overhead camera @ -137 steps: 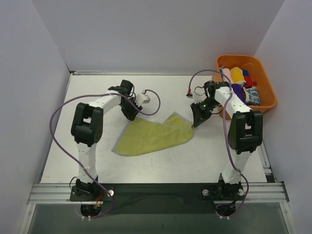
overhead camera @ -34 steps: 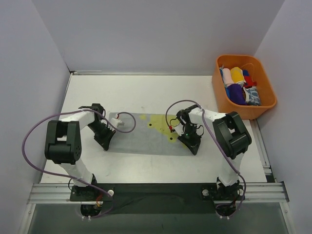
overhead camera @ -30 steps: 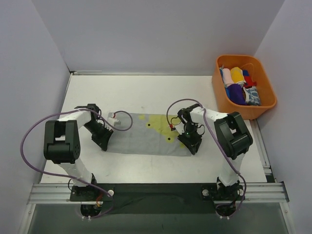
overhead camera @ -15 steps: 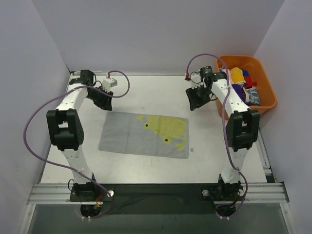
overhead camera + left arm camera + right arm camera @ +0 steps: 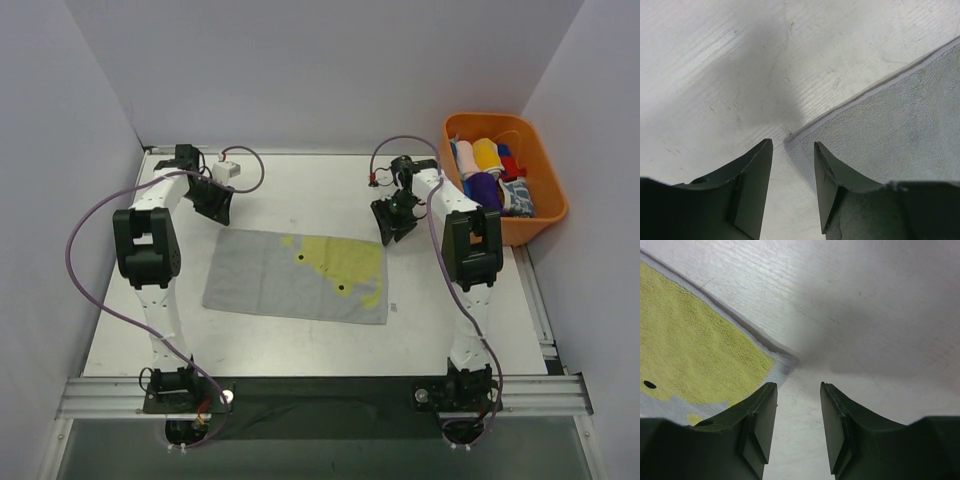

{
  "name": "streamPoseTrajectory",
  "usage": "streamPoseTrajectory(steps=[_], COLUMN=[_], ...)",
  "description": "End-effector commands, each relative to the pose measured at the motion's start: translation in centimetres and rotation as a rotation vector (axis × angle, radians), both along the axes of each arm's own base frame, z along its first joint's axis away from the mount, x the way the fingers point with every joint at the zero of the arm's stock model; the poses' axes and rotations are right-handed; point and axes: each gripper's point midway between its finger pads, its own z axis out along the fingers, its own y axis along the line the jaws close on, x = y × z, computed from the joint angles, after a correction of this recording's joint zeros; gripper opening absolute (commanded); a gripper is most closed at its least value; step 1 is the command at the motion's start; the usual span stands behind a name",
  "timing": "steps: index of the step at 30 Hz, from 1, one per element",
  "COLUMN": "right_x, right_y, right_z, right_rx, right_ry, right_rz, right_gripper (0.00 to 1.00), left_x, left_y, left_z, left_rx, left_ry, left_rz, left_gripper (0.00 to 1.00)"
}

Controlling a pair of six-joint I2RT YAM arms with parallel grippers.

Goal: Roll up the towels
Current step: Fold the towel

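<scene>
A grey towel with a yellow-green patch (image 5: 297,276) lies flat and spread out in the middle of the table. My left gripper (image 5: 217,208) is open just above the towel's far left corner (image 5: 790,140), jaws empty and straddling that corner. My right gripper (image 5: 388,227) is open just above the far right corner (image 5: 782,362), jaws empty. The yellow patch with a small dark dot shows in the right wrist view (image 5: 695,355). A blue-and-white towel (image 5: 519,197) lies in the orange basket.
The orange basket (image 5: 545,170) stands at the far right, holding several rolled cloths in different colours. White walls close the table on the left, back and right. A rail runs along the near edge (image 5: 320,392).
The towel was folded, then got spread flat. In the last half second both grippers came down to the towel's two far corners. The towel has not moved in that half second.
</scene>
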Motion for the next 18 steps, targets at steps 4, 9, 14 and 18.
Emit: streamPoseTrajectory(steps=[4, 9, 14, 18], right_x=[0.3, -0.3, -0.7, -0.7], right_y=[1.3, 1.5, 1.2, 1.1], right_z=[-0.4, -1.7, -2.6, -2.5], right_rx=[-0.030, -0.048, -0.069, -0.075], right_ry=[-0.004, 0.020, 0.038, 0.035], right_rz=[0.011, 0.033, 0.053, 0.057], right_gripper=[0.40, 0.36, 0.27, 0.11], left_x=[1.7, 2.1, 2.0, 1.0], left_y=[1.0, 1.3, 1.2, 0.4], left_z=[0.4, -0.2, -0.4, -0.4], left_rx=[0.038, 0.062, 0.066, 0.030], left_ry=[-0.052, -0.054, -0.058, -0.044], left_rz=[0.017, 0.003, -0.031, -0.064], left_gripper=[0.50, 0.50, 0.50, 0.50])
